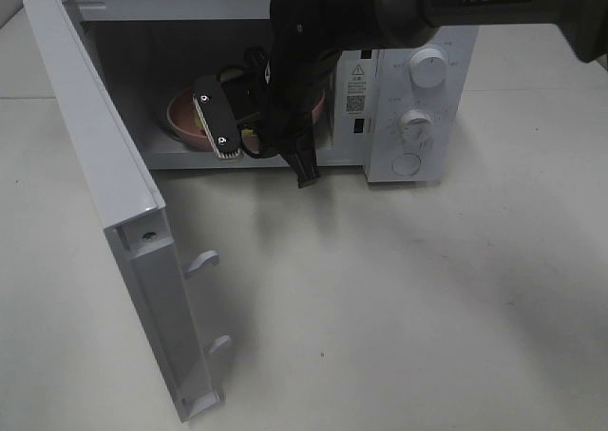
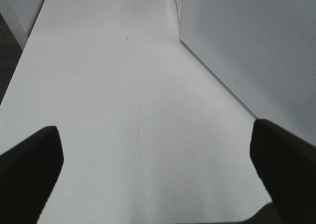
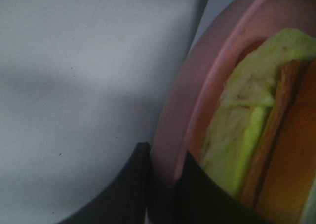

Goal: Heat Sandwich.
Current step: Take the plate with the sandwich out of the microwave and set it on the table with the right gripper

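The sandwich [image 3: 247,115], pale yellow with green and orange layers, lies on the round pink plate [image 3: 197,100]. My right gripper [image 3: 165,157] is shut on the plate's rim, one dark finger outside it and one inside. In the exterior high view the right arm reaches into the open microwave [image 1: 418,99], and the right gripper [image 1: 211,120] holds the pink plate [image 1: 179,118] inside the cavity; the arm hides most of the plate there. My left gripper [image 2: 155,150] hangs open over the bare table [image 2: 108,86], with nothing between its fingers.
The microwave door [image 1: 104,194] swings wide toward the front left, with two latch hooks [image 1: 201,260] on its edge. Its perforated outer panel [image 2: 247,46] stands close beside the left gripper. Two dials [image 1: 427,68] sit on the microwave's right panel.
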`<state>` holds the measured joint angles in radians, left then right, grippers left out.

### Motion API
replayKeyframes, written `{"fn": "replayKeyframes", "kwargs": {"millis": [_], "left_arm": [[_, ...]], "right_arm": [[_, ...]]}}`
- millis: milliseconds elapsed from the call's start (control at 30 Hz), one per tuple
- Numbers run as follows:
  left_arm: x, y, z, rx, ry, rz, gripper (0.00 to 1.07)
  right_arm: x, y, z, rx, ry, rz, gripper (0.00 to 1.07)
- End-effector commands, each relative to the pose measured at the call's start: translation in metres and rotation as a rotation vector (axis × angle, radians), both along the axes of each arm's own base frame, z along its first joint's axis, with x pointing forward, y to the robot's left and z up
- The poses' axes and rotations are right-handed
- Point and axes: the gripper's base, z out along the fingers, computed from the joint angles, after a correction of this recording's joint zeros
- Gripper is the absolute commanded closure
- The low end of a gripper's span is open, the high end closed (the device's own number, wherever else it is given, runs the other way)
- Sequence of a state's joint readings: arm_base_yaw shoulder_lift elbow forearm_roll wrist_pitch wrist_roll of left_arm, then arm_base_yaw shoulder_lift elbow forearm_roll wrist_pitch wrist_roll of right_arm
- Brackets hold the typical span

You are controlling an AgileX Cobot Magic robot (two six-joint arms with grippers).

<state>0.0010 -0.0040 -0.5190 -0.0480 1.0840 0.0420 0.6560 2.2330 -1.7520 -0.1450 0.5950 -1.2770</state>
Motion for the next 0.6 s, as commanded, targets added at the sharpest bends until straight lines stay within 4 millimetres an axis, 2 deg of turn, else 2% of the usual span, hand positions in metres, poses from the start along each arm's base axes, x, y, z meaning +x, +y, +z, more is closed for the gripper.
{"fn": "replayKeyframes", "kwargs": {"millis": [33,600], "left_arm": [[-0.002,0.0,0.0,-0.007,-0.028,0.001,0.09],[-0.002,0.0,0.0,-0.007,-0.028,0.001,0.09]], "right_arm": [[-0.01,-0.002,0.017,0.021,-0.061,0.057,1.07],[-0.059,-0.03,0.035,-0.027,-0.101,0.23,1.07]]}}
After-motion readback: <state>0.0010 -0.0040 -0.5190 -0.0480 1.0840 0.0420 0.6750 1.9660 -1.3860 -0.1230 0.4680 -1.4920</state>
